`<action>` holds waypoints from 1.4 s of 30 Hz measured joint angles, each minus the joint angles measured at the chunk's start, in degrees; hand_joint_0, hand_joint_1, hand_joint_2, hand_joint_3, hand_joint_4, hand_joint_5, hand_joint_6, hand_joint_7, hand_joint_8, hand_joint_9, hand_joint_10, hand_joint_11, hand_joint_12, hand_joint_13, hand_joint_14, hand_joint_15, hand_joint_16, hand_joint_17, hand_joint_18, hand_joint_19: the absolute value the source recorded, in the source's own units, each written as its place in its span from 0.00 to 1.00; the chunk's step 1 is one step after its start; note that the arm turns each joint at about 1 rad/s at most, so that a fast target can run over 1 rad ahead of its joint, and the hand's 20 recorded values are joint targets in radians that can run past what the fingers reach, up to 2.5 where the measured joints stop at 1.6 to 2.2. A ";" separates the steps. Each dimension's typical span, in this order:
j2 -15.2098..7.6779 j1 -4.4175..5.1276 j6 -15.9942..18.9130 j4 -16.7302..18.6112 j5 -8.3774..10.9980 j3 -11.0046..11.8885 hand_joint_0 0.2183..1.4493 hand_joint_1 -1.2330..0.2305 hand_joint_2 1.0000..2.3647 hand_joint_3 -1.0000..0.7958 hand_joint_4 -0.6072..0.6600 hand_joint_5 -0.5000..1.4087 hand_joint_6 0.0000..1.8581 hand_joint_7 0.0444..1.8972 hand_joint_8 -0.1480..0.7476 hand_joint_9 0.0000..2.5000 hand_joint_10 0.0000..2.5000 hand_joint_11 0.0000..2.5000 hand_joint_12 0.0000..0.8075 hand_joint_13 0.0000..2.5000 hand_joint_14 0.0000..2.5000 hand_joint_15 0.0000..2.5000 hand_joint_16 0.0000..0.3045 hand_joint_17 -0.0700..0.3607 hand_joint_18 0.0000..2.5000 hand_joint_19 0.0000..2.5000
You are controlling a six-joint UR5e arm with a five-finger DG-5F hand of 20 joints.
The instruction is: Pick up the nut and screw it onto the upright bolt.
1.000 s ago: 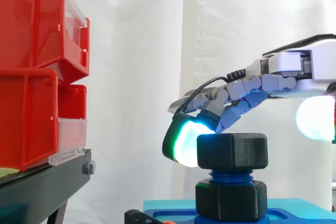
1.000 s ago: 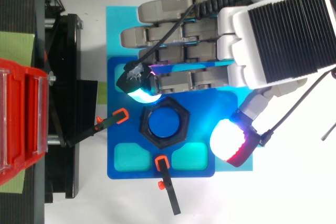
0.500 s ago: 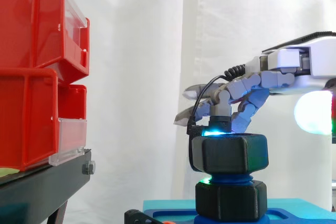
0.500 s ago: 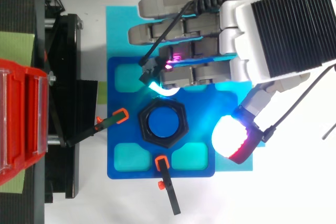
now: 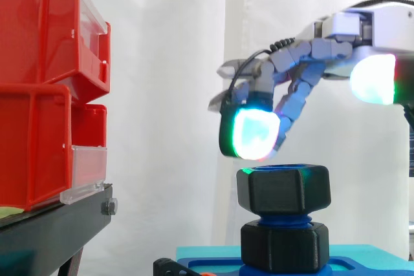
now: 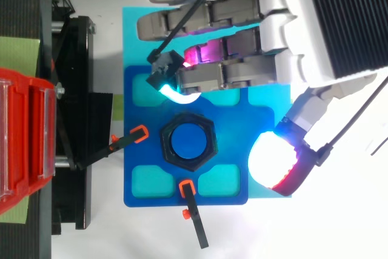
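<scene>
The black hex nut (image 5: 283, 189) sat atop the upright blue bolt (image 6: 187, 142), over a second black nut (image 5: 284, 245) on the blue fixture plate (image 6: 230, 125). Above it, and clear of it, hung the hand (image 6: 242, 74). It gripped nothing, its fingers loosely bent, its glowing thumb (image 6: 274, 161) spread off right. Red bins (image 5: 39, 82) stood well left.
</scene>
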 measured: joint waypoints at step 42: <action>-0.06 4.81 2.72 2.12 2.94 -1.73 0.20 0.72 0.00 0.28 0.61 0.19 0.27 0.35 0.42 0.22 0.00 0.00 0.38 0.07 0.00 0.00 0.13 0.36 0.00 0.00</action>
